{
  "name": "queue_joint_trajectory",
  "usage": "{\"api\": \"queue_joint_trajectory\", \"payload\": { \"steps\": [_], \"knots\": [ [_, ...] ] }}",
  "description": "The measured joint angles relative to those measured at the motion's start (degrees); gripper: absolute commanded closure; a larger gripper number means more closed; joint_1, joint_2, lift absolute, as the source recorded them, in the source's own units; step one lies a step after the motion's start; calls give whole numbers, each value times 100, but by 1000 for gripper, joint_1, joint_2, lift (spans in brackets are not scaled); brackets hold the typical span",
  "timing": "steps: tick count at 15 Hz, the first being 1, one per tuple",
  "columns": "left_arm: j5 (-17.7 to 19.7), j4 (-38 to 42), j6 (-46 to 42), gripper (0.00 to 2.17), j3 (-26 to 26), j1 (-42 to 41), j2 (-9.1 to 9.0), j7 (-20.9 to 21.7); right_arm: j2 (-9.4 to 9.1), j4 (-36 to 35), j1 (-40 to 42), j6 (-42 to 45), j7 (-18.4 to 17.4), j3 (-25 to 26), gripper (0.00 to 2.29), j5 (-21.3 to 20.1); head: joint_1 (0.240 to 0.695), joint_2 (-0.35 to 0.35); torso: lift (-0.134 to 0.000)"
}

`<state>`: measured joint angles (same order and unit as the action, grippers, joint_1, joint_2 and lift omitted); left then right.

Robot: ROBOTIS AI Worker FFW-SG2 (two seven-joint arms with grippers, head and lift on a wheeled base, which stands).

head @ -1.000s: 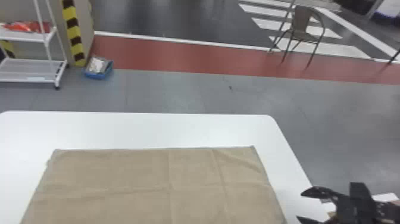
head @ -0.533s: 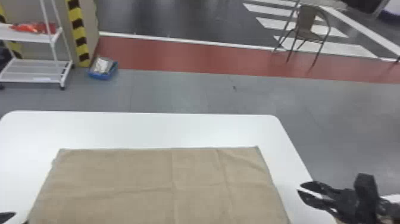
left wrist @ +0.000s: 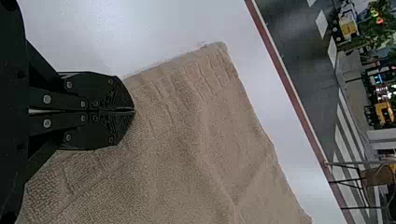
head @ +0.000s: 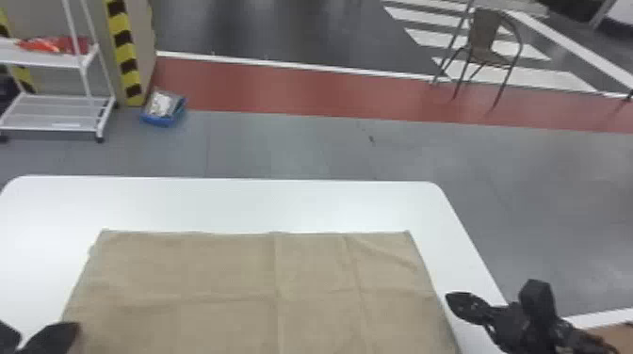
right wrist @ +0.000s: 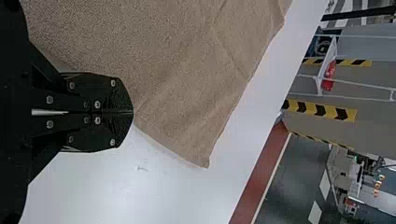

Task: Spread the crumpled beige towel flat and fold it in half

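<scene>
Beige towel [head: 212, 277] of nubby cloth, spread as a broad four-sided sheet on the smooth, white, round-cornered tabletop [head: 235, 202]. Shallow creases cross its surface; ribbed bands lie near one corner in the left wrist view. The left gripper [head: 75, 325], black and closed, is at the towel's left side; the right gripper [head: 450, 297], likewise closed, its flat tapered fingers together, is at the right edge. Beyond, on the floor, stands a thin-legged chair [head: 485, 37].

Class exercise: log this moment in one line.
towel spread, creased | left pincer shut, near left edge | right pincer shut, near right edge
</scene>
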<state>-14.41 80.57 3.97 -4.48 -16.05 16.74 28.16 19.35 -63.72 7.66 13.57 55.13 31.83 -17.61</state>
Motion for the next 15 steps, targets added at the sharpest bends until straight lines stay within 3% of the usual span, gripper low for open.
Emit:
{"api": "queue_joint_trajectory", "payload": {
  "steps": [4, 15],
  "knots": [
    [-18, 35, -6, 1663, 2, -25, 0, -59, -52, 228, -285, -68, -188, -218, 1480, -71, 695, -202, 0],
    [-77, 89, 2, 1663, 61, 70, -57, -65, -61, 770, -940, -565, -559, -540, 1477, -419, 695, -198, 0]
  ]
}}
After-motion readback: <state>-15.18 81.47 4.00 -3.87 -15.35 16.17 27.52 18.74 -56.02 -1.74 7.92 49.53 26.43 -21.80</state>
